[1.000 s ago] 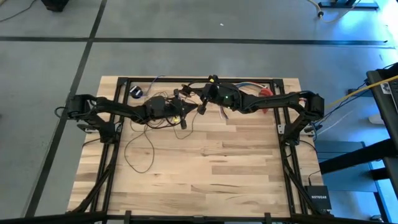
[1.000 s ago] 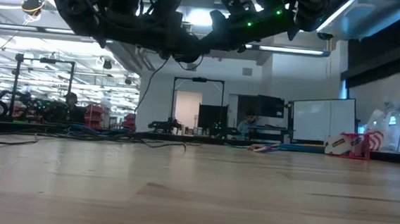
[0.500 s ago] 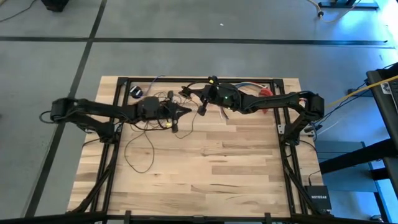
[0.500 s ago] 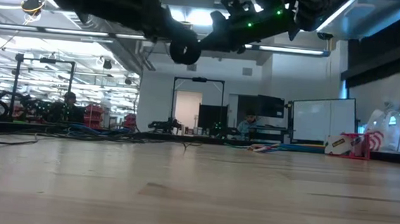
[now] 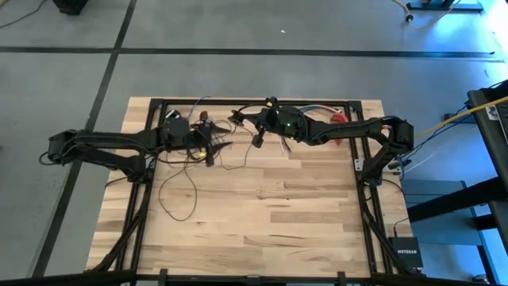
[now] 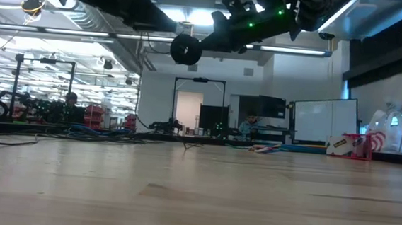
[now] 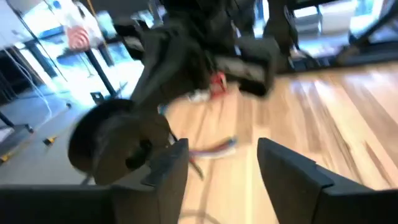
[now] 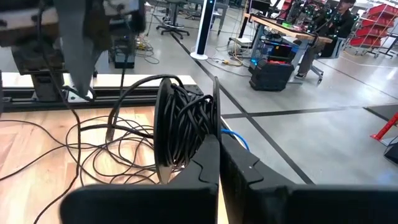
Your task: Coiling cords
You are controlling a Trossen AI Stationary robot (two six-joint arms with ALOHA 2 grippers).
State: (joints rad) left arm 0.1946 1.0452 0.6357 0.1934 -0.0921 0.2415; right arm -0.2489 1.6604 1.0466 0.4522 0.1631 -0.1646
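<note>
High view: the cords point(image 5: 184, 181) lie mostly as loose loops on the left half of the wooden surface point(image 5: 302, 214), trailing up toward the far edge, where both arms meet. The right end effector point(image 5: 258, 140) has its fingers together, clamped on a wound bundle of the cord; the right wrist view shows that coil point(image 8: 183, 127) standing upright on edge just ahead of the fingers, with slack strands spilling from it onto the surface. The left end effector point(image 5: 209, 152) sits just beside it, on the side of the loose loops, fingers apart and holding nothing. Judging by this layout, the free slack lies nearer the left arm, running away from the coil toward the near-left, so the left arm is better placed to fetch the next length.
</note>
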